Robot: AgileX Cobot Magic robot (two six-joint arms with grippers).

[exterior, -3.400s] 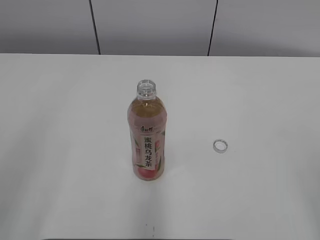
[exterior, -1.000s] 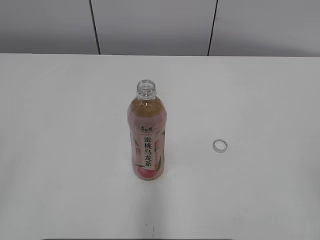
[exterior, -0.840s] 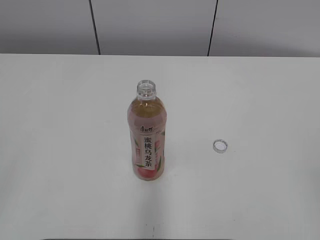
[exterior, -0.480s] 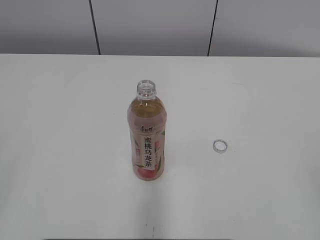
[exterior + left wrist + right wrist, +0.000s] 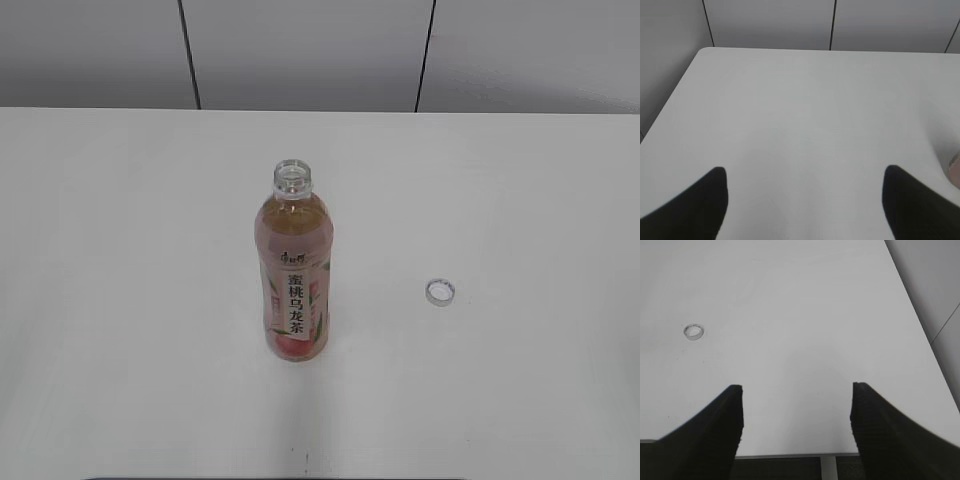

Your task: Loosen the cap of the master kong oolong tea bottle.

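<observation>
The master kong oolong tea bottle point(image 5: 294, 270) stands upright near the middle of the white table point(image 5: 120, 250), its neck open with no cap on it. The white cap point(image 5: 440, 292) lies on the table to the right of the bottle, open side up; it also shows in the right wrist view point(image 5: 693, 331). A sliver of the bottle shows at the right edge of the left wrist view point(image 5: 955, 167). My left gripper point(image 5: 805, 175) is open and empty over bare table. My right gripper point(image 5: 796, 390) is open and empty over the table's near edge. Neither gripper shows in the exterior view.
A grey panelled wall point(image 5: 310, 50) stands behind the table. The table's left corner shows in the left wrist view point(image 5: 702, 50). Its right edge point(image 5: 910, 300) and near edge point(image 5: 790, 455) show in the right wrist view.
</observation>
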